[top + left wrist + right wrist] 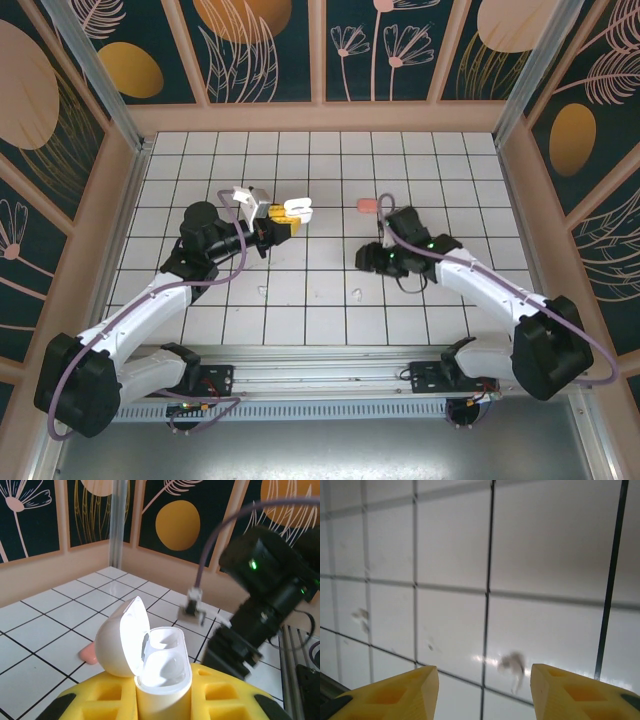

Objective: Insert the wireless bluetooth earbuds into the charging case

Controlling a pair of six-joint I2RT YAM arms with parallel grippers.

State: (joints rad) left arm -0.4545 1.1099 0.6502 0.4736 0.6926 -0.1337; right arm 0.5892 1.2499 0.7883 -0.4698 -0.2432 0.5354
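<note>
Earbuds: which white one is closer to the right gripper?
The right-hand white earbud, beside the right gripper; the left-hand white earbud lies near the left arm.

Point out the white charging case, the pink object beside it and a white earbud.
white charging case [162,699]: left wrist view, front wall of its base.
pink object [88,653]: left wrist view, its visible rounded end.
white earbud [511,662]: right wrist view, its blurred body.

The charging case is white and glossy. It stands upright with its rounded lid flipped open to one side, clamped in the yellow-fingered left claw. One tiny white earbud and a second white earbud lie well apart on the tiled worktop. A small salmon-pink piece rests near the case, not touching it.
</note>
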